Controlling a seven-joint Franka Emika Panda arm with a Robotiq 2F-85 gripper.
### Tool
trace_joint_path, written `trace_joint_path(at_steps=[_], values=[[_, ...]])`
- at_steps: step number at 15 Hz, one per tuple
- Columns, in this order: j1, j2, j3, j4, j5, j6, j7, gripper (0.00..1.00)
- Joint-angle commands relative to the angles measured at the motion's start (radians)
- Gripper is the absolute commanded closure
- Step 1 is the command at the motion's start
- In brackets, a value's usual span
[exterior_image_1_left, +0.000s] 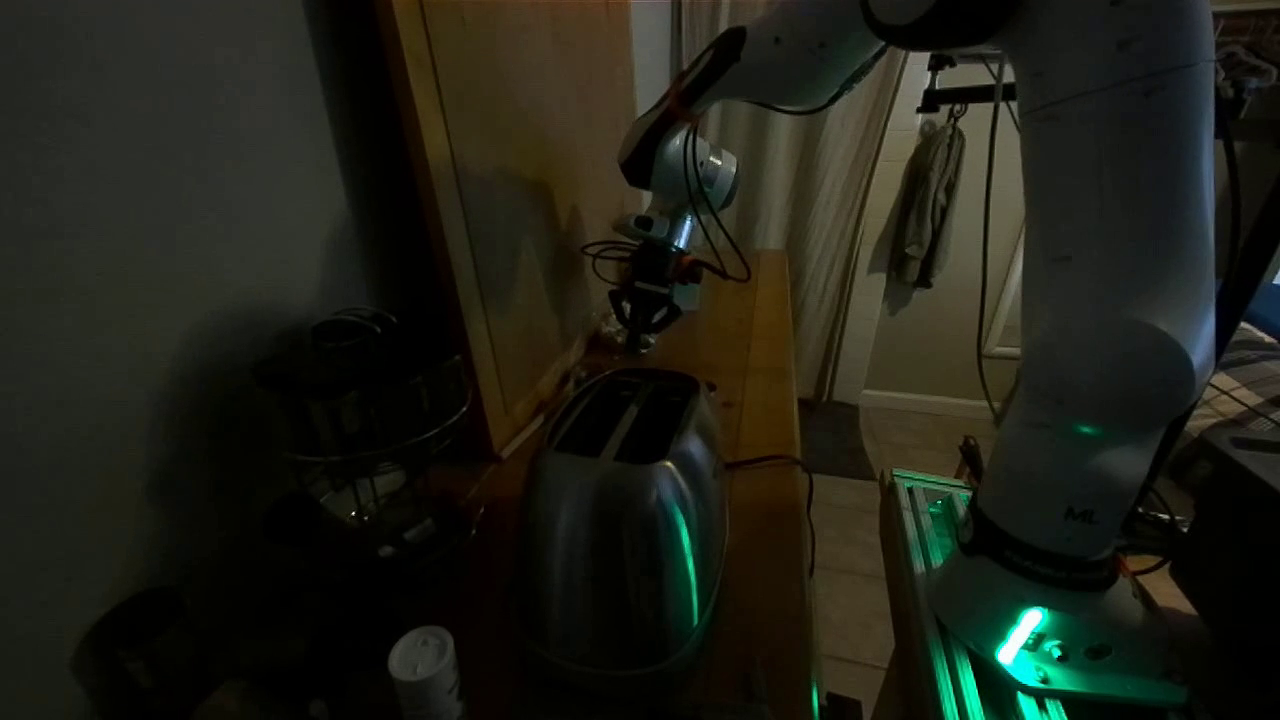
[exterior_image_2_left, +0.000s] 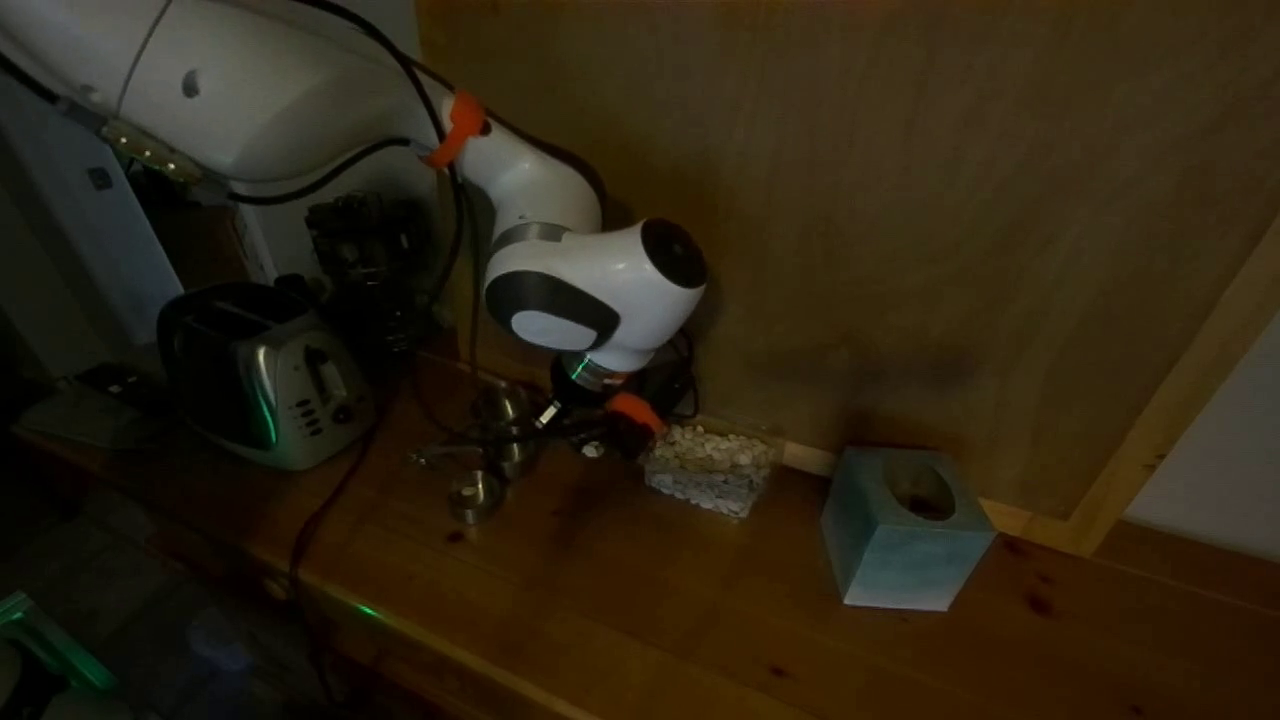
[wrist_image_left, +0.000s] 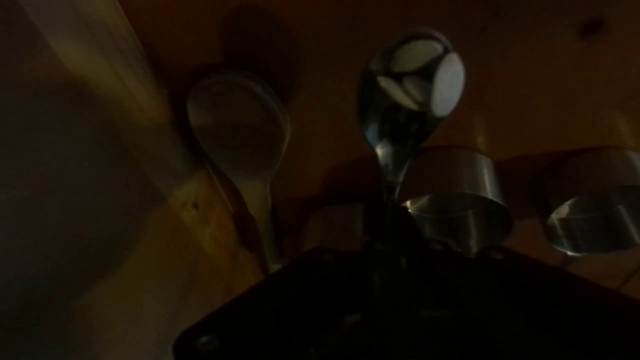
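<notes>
My gripper (wrist_image_left: 390, 220) is shut on a metal spoon, though its dark fingers are hard to make out. The spoon's bowl (wrist_image_left: 380, 122) points away from the jaws and holds several flat white pieces (wrist_image_left: 447, 85). The spoon is above the wooden counter. Beside it in the wrist view are open metal cups (wrist_image_left: 457, 220), (wrist_image_left: 595, 220), and a pale spoon-shaped utensil (wrist_image_left: 240, 125) near the wooden panel. In an exterior view the gripper (exterior_image_2_left: 600, 430) hangs between the metal cups (exterior_image_2_left: 476, 497) and a clear container of pale pieces (exterior_image_2_left: 712, 470). It also shows in an exterior view (exterior_image_1_left: 642, 325).
A toaster (exterior_image_1_left: 625, 560) stands on the counter (exterior_image_2_left: 620, 600), its cord over the front edge. It shows in an exterior view too (exterior_image_2_left: 290, 400). A blue tissue box (exterior_image_2_left: 905, 560) stands beyond the container. A wooden panel (exterior_image_2_left: 900, 250) rises behind. A dark appliance (exterior_image_1_left: 370, 420) stands beside the toaster.
</notes>
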Motion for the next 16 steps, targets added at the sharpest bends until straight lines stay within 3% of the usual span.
trace_joint_path(at_steps=[1, 5, 16], values=[[0.036, -0.106, -0.018, -0.117, -0.021, 0.097, 0.017, 0.98], [0.052, -0.167, -0.024, -0.164, -0.024, 0.142, 0.016, 0.98], [0.081, -0.227, -0.047, -0.241, -0.009, 0.108, 0.088, 0.98]])
